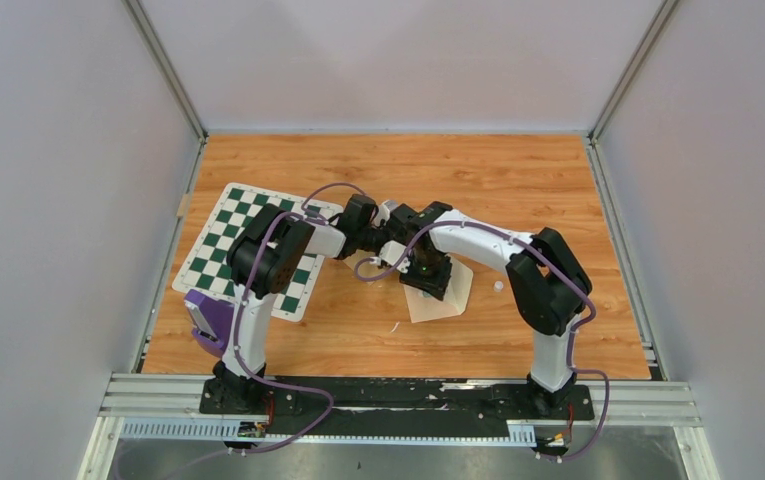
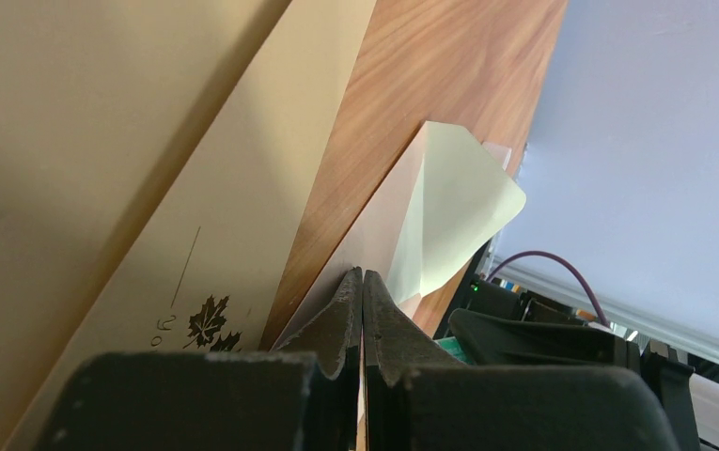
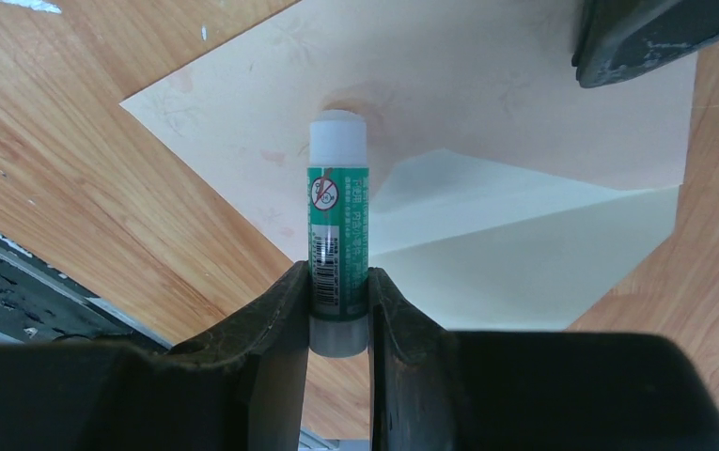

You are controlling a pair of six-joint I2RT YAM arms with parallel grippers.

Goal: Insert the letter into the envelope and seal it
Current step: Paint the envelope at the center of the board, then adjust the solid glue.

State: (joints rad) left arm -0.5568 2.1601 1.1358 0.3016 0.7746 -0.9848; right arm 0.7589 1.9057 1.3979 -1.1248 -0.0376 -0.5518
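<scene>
The cream envelope lies on the wood table with its pale flap standing open. My right gripper is shut on a green glue stick, whose white tip touches the envelope's inner face. My left gripper is shut with nothing seen between its jaws, its tips down at the envelope's edge. One of its fingers shows at the envelope's far corner. The letter, cream with a dark leaf print, fills the left of the left wrist view. The arms partly hide it from above.
A green-and-white checkered mat lies at the left of the table. A purple block sits by the left arm's base. Small white scraps dot the wood left of the envelope. Grey walls enclose three sides, and a metal rail runs along the near edge.
</scene>
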